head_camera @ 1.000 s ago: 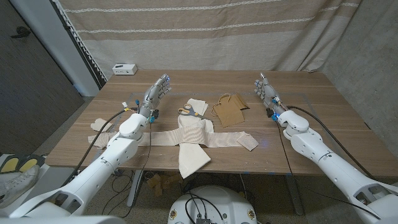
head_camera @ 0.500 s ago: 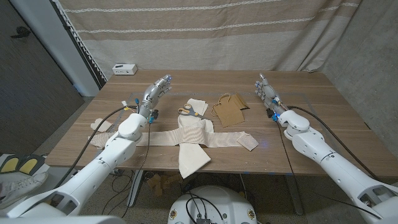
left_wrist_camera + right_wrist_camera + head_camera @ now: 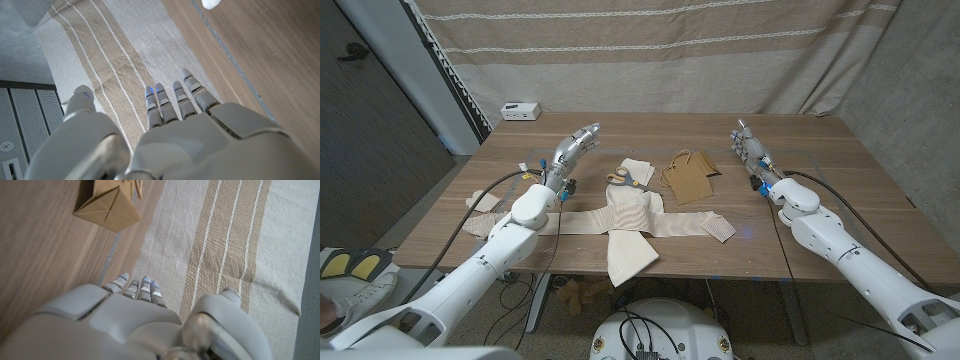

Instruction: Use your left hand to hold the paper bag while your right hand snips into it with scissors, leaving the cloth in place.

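A brown paper bag [image 3: 688,178] lies flat at the table's middle back, and its corner [image 3: 107,210] shows in the right wrist view. Scissors [image 3: 626,178] with yellow handles lie just left of it, on top of a folded beige cloth [image 3: 638,170]. A long cream cloth [image 3: 630,222] stretches across the front of the table. My left hand [image 3: 575,143] is raised over the table's left part, fingers straight and apart, holding nothing. Right of the bag, my right hand [image 3: 747,143] stands with fingers extended and nothing in it. In the wrist views both hands [image 3: 170,125] [image 3: 135,315] point at the curtain.
A small white box [image 3: 520,111] sits at the table's far left corner. A striped curtain [image 3: 660,50] hangs behind the table. Scraps of cloth [image 3: 480,205] lie near the left edge. Cables run along both arms.
My left hand has swung slightly to the right, toward the scissors. The right hand has stayed in place.
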